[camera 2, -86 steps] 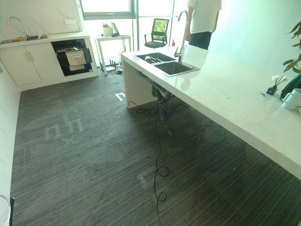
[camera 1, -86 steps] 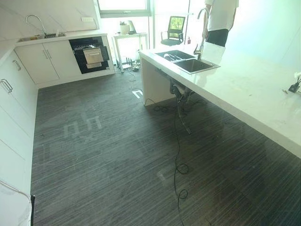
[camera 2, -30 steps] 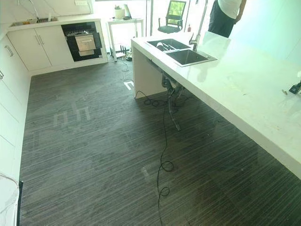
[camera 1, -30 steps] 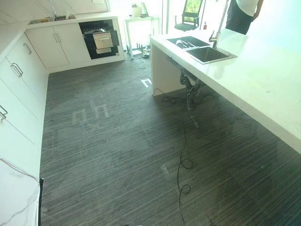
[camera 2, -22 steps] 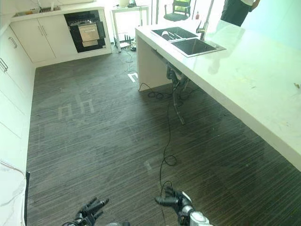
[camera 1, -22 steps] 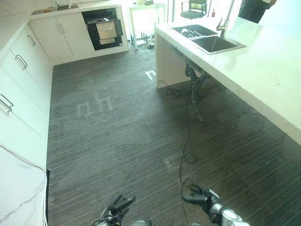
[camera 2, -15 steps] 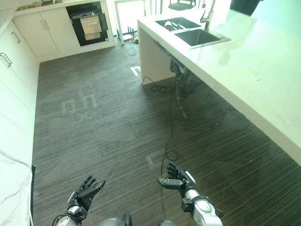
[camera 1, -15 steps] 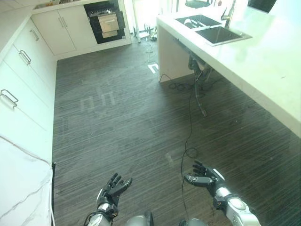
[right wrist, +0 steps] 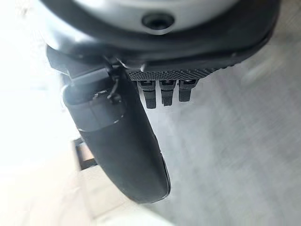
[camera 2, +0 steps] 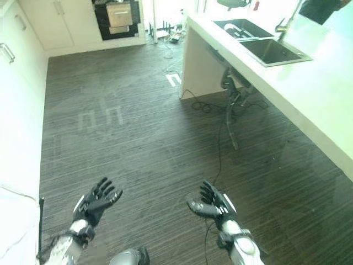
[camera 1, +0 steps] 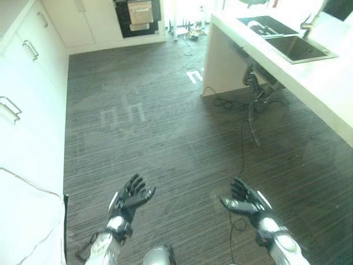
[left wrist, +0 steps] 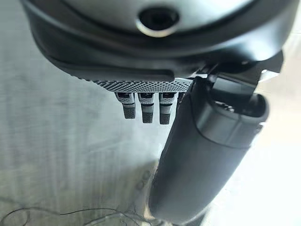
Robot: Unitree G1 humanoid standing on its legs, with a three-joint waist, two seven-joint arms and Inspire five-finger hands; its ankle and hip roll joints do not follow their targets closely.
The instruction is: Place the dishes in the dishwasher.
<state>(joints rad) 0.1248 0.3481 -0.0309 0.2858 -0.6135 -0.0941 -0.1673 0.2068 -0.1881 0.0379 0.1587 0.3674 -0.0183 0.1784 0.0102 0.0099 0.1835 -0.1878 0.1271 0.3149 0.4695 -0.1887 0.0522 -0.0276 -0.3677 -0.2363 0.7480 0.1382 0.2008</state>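
Hands were seen low in the left eye view: the left hand [camera 1: 130, 199] and the right hand [camera 1: 245, 202] were both held out over the dark striped floor [camera 1: 165, 132], fingers spread and nothing gripped. The dishwasher [camera 1: 139, 15] was set into the white cabinets [camera 1: 83, 19] at the far wall, well apart from both hands. In the right eye view, a sink [camera 2: 269, 51] was sunk into the white counter [camera 2: 309, 88] on the right, something pale lying in its far basin. In each wrist view, straight fingers and thumb were shown over bare floor, grasping nothing.
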